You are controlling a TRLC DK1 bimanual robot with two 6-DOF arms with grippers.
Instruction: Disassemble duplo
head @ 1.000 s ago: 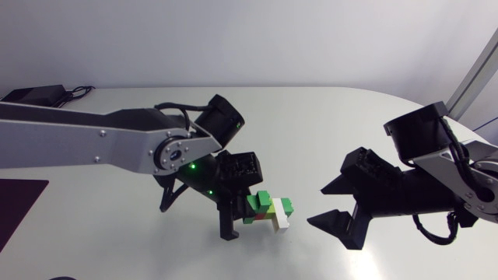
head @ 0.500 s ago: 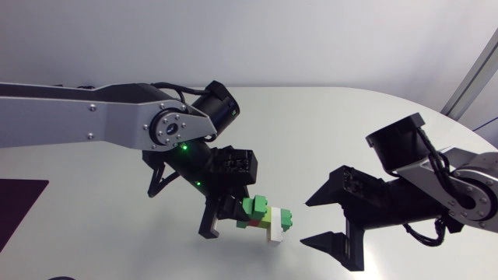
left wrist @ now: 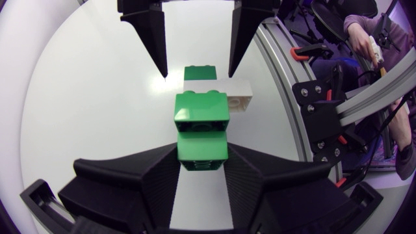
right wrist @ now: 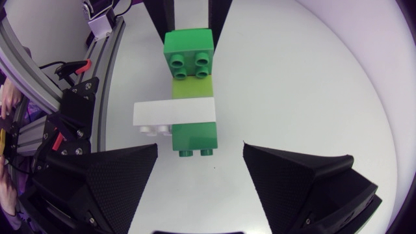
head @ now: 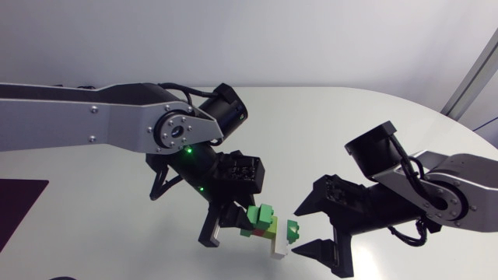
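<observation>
Left gripper [left wrist: 203, 172] is clamping the duplo stack [head: 268, 227] by the green brick [left wrist: 203, 140] at its near end, fingers pressing both sides. It is holding the stack out over the table [head: 350, 124] towards the right gripper [right wrist: 200, 144]. That one is standing wide, its fingers flanking the far green brick [right wrist: 194, 135] without touching it. A white brick [right wrist: 174, 112] is sticking out crosswise just behind that brick. Judging by this, disassembly is only starting. Every brick is sitting joined, none is lying loose, and all the pulling apart is remaining. No readable writing is showing on bricks or grippers.
</observation>
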